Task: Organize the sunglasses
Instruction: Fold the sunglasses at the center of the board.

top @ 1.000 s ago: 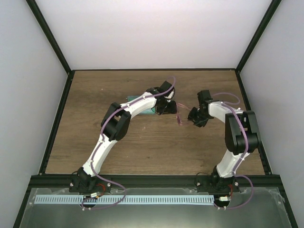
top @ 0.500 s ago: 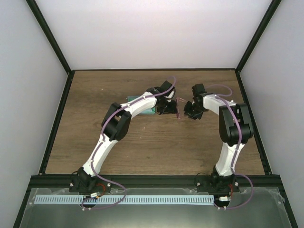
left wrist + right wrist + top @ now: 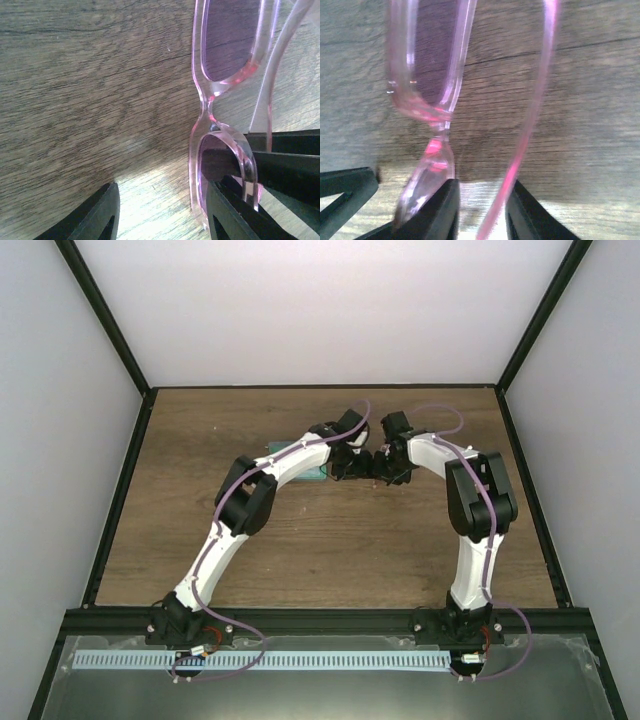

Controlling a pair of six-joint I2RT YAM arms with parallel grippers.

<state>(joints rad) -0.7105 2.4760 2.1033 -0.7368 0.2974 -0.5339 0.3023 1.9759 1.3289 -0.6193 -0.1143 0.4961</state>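
The sunglasses (image 3: 374, 478), with a thin pink translucent frame, lie on the wooden table between my two grippers. My left gripper (image 3: 352, 468) is open. In the left wrist view (image 3: 162, 215) the front frame (image 3: 199, 100) lies over its right finger (image 3: 225, 215), and bare table fills the gap. My right gripper (image 3: 388, 470) is narrowly open. In the right wrist view (image 3: 482, 215) a temple arm (image 3: 530, 115) runs between its fingers, close to the right one, and the front frame (image 3: 440, 120) overlaps the left finger. The right gripper's black fingers (image 3: 285, 165) show behind the lens.
The case with the green interior (image 3: 285, 450) lies under the left arm's forearm, mostly hidden. Black frame rails edge the table (image 3: 250, 540) at left, right and back.
My right gripper has moved left and toward the back, up to the sunglasses and close to the left gripper. The sunglasses shifted only slightly. The left arm has not moved.
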